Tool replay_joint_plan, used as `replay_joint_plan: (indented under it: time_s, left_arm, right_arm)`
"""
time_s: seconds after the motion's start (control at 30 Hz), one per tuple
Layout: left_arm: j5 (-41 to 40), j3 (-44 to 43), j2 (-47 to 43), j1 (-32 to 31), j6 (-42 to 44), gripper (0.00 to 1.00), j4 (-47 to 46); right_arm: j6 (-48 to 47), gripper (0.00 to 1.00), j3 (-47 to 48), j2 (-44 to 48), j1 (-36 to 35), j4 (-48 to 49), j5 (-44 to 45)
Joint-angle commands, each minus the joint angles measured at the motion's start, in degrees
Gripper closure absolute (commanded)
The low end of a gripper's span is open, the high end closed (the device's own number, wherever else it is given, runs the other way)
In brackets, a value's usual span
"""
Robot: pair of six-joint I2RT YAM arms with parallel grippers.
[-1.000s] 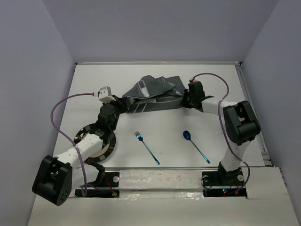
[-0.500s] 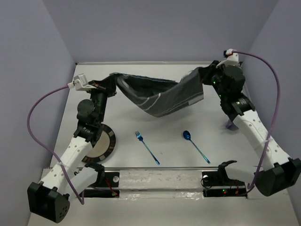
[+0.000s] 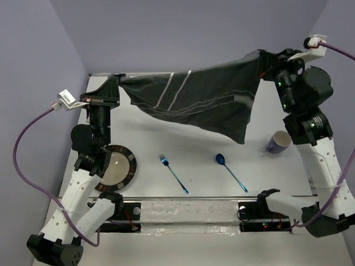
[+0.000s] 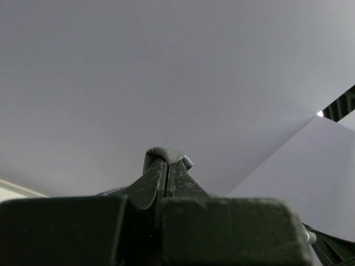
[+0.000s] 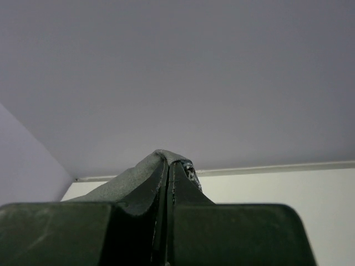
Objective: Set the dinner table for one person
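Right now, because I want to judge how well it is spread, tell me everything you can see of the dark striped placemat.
The placemat is a dark grey cloth with thin pale stripes, soft and limp. It hangs stretched in the air between both arms, above the white table. The left gripper pinches one top corner, the right gripper the other, both shut on it. Its top edge sags slightly; a lower corner droops on the right. Nothing else appears to touch it.
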State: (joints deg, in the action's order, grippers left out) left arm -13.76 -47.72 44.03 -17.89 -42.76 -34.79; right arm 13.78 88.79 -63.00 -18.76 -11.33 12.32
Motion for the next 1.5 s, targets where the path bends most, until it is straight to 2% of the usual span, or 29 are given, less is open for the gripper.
replay_joint_plan:
  time_s: [0.0,0.13,0.2,0.23,0.37,0.43,0.5,0.6,0.7,0.73,0.77,0.8,0.83,0.87,1.0,1.07,1.1,1.13,1.27,1.4,1.47]
  left_arm:
    - [-2.24,-0.7,3.07,0.49,0.13,1.0,-2.57]
    - [-1.72,-2.72,8.69,1.36,1.36,1.0,-3.01]
    - [-0.14,-3.95,13.17,3.55,0.84,1.0,-3.71]
    - [0.83,-4.65,14.75,4.43,0.84,1.0,-3.97]
    - [6.88,-14.72,23.63,8.39,0.48,1.0,-3.19]
    - [9.53,-19.23,28.38,9.45,0.66,1.0,-2.4]
    - [12.07,-24.4,30.49,9.89,1.01,1.0,-2.22]
    - [13.49,-27.16,30.42,9.89,1.89,1.0,-2.83]
    - [15.33,-21.91,28.49,9.98,0.15,1.0,-5.19]
    - [15.43,-19.45,27.96,9.89,-0.99,1.0,-6.16]
    - [15.25,-12.72,27.26,9.89,-2.4,1.0,-7.91]
    - [15.17,-8.92,26.12,9.89,-5.11,0.96,-11.5]
    - [15.25,-5.4,25.67,9.89,-6.7,0.9,-13.19]
    - [15.43,1.86,25.14,9.89,-8.2,0.73,-16.86]
    - [13.94,17.81,23.04,9.89,-12.69,0.36,-21.72]
    - [10.34,24.85,21.46,9.89,-13.4,0.28,-21.73]
    - [9.55,26.96,19.19,9.89,-13.4,0.2,-21.55]
    - [7.8,30.11,18.03,9.89,-13.31,0.18,-20.86]
    - [5.68,34.0,12.49,9.89,-10.68,0.18,-12.98]
    - [5.5,35.77,9.06,9.63,-6.91,0.21,-6.8]
    - [4.45,34.99,9.14,9.28,-4.97,0.27,-3.56]
  right_arm:
    - [-2.97,1.0,2.43,-5.53,0.04,-1.68,2.62]
    - [-3.06,1.0,5.24,-11.78,2.23,-0.27,0.79]
    - [-2.62,1.0,7.7,-17.46,3.73,0.52,-1.85]
    - [-2.53,1.0,9.36,-17.5,4.6,0.44,-2.64]
    - [-0.34,1.0,22.09,-31.52,8.91,-1.57,-8.88]
    - [0.19,1.0,33.07,-35.68,9.98,-3.86,-10.2]
    - [0.46,1.0,41.5,-39.11,10.5,-5.27,-11.08]
    - [0.28,1.0,44.62,-38.78,10.5,-5.37,-13.88]
    - [0.11,1.0,35.61,-35.01,10.5,-2.4,-14.51]
    - [0.45,1.0,25.13,-30.91,10.5,-0.38,-15.82]
    - [0.81,1.0,19.37,-28.78,10.5,2.08,-16.79]
    - [1.77,1.0,13.57,-24.84,10.5,6.98,-19.76]
    - [2.47,1.0,7.59,-23.15,10.5,9.81,-21.35]
    - [3.87,1.0,-3.08,-21.83,10.5,14.89,-22.59]
    - [7.48,1.0,-24.59,-18.92,10.5,21.25,-24.45]
    - [9.41,1.0,-32.42,-17.86,10.5,24.24,-22.78]
    - [10.99,1.0,-37.85,-17.77,10.5,26.43,-22.51]
    - [11.79,1.0,-39.82,-17.77,10.5,27.15,-23.21]
    - [14.52,1.0,-46.07,-18.03,10.5,28.29,-22.6]
    - [14.35,1.0,-50.2,-18.12,10.5,27.25,-18.92]
    - [14.26,1.0,-51.79,-17.16,10.5,26.19,-16.28]
